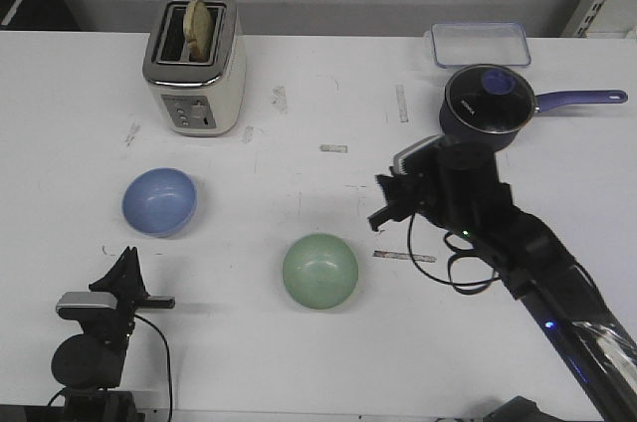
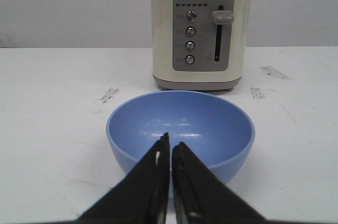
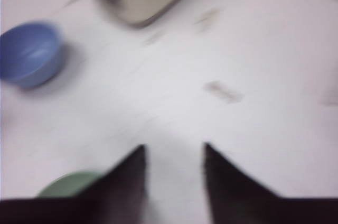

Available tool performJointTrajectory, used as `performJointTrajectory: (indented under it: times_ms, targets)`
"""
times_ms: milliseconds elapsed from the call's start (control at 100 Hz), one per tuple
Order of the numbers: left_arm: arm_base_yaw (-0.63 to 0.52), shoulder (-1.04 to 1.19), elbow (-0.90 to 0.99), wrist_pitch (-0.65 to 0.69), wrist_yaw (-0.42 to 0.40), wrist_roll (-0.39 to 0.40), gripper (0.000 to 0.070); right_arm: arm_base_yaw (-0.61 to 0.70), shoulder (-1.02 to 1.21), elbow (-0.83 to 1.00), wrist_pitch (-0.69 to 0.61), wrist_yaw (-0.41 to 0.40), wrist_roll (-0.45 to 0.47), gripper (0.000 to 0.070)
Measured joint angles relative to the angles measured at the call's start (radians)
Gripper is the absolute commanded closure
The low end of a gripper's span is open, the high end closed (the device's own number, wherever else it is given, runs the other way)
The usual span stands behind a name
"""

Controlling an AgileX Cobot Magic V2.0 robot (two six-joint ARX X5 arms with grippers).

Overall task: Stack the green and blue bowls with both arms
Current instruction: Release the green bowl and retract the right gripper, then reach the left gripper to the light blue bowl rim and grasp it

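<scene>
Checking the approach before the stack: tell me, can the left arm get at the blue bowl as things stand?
Probably yes. The blue bowl sits upright straight ahead of the left gripper, with only bare table around it. The toaster stands behind it, out of the way. The fingers are shut, so they must open first.

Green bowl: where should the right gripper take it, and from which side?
Judging by its pose, the rim: the green bowl sits upright and open with no handle. The right gripper, open and just to its right, would best come down over the right-hand edge, one finger inside, one outside.
</scene>
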State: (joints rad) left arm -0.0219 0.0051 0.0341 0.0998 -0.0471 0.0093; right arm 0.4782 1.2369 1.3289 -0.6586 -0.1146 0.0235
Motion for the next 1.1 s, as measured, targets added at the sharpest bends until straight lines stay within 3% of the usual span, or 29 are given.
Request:
performJointTrajectory:
  times_ms: [100,200,450,700,870,980,1030,1100]
  targets:
    - [0.0,0.0,0.0,-0.002,0.0,0.0,0.0698,-0.069,-0.079,-0.002,-0.042,0.089,-0.001,0.07]
    - [0.0,0.0,0.0,-0.002,0.0,0.0,0.0698,-0.149,-0.173,-0.045,-0.046,0.127,-0.009,0.07]
    - [0.0,0.0,0.0,0.006,0.0,-0.043,0.0698,-0.332,-0.426,-0.366,0.039,0.138,-0.035,0.07]
    - [0.0,0.001,0.017,0.038,0.0,-0.117,0.0699,-0.374,-0.638,-0.703,0.186,0.137,-0.044,0.07]
    - [0.0,0.061,0.22,-0.032,0.0,-0.124,0.0699,-0.374,-0.657,-0.731,0.201,0.137,-0.045,0.07]
    - [0.0,0.172,0.438,-0.167,0.002,-0.119,0.0693,-0.374,-0.657,-0.731,0.213,0.137,-0.045,0.07]
    - [0.0,0.242,0.543,-0.254,0.01,-0.108,0.0671,-0.374,-0.657,-0.731,0.221,0.137,-0.045,0.07]
    - [0.0,0.351,0.69,-0.374,0.019,-0.089,0.0586,-0.374,-0.657,-0.731,0.233,0.137,-0.045,0.07]
